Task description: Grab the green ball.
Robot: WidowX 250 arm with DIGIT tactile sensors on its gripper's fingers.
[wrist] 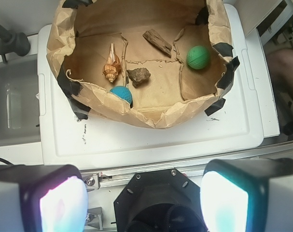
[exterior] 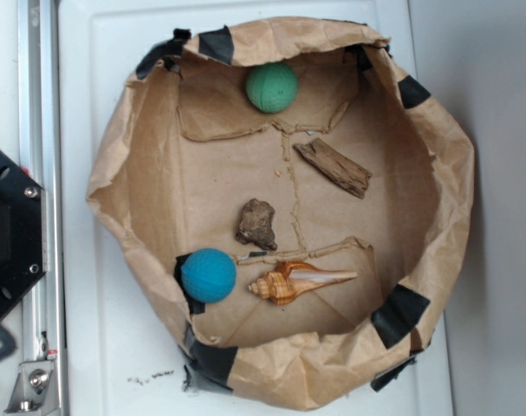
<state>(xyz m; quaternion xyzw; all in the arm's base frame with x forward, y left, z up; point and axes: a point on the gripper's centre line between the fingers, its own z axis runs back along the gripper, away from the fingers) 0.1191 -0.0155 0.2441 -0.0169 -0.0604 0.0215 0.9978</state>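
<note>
The green ball lies on the brown paper floor near one wall of the paper-walled bin. In the wrist view my gripper is open, its two pale fingertips wide apart with nothing between them. It hovers high over the black robot base, outside the bin and well short of the ball. The gripper itself does not show in the exterior view.
Inside the bin also lie a teal-blue ball, a spiral shell, a brown rock and a piece of wood. A metal rail and the black base flank the white board.
</note>
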